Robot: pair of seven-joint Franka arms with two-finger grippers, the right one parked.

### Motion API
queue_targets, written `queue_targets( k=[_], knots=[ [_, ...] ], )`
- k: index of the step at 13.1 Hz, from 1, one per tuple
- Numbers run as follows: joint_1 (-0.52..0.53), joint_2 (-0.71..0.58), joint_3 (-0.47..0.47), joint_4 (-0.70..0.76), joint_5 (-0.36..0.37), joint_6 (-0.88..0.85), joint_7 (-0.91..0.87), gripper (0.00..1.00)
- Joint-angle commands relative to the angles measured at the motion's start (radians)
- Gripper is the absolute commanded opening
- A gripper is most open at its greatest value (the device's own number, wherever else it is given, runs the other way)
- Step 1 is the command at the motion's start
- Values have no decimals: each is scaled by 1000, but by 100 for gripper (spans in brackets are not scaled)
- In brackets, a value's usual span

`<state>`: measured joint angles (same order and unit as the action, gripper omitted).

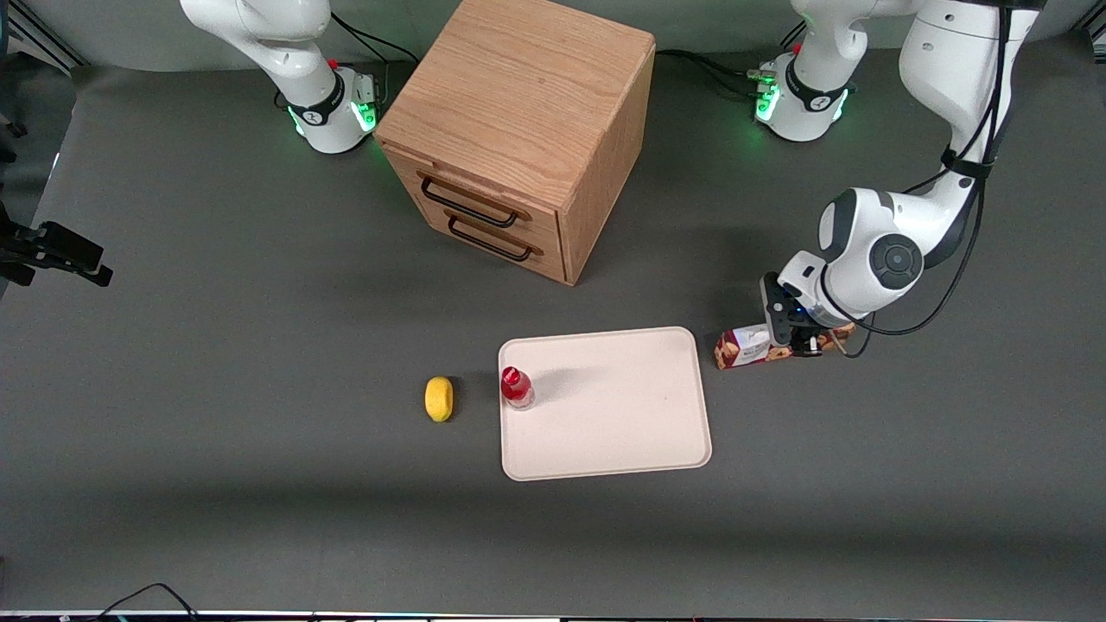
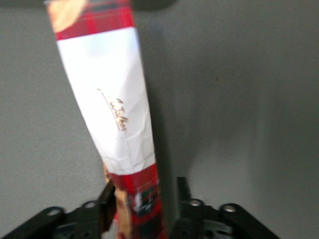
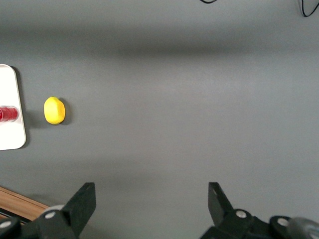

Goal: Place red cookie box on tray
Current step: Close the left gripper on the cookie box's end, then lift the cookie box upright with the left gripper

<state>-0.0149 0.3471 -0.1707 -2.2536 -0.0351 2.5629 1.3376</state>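
Observation:
The red cookie box (image 1: 741,347) lies flat on the grey table beside the tray's (image 1: 622,432) edge toward the working arm's end, its white label patch facing up (image 2: 114,99). My left gripper (image 1: 797,339) is down over the box's middle. In the left wrist view the gripper (image 2: 144,191) straddles the box's red part. One finger (image 2: 107,196) touches the box's side, and a narrow strip of table shows between the box and the other finger (image 2: 182,191). The jaws stand open around the box.
A small red-capped bottle (image 1: 517,387) stands on the tray near its edge toward the parked arm. A yellow lemon-like object (image 1: 439,398) lies on the table just past that edge. A wooden two-drawer cabinet (image 1: 518,130) stands farther from the front camera than the tray.

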Motion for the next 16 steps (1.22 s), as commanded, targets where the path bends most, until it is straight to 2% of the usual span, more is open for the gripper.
queue_targets(
  k=[1,5,8,14,16],
  knots=[
    [12,22,5,6,0,7,8,0],
    [9,23,8,99,0,-70,41,0],
    [12,-3,17,283,0,-315,43,0],
    [12,-19,37,785,-2,-901,28,0],
    [12,-36,39,867,0,-983,25,0]
  ],
)
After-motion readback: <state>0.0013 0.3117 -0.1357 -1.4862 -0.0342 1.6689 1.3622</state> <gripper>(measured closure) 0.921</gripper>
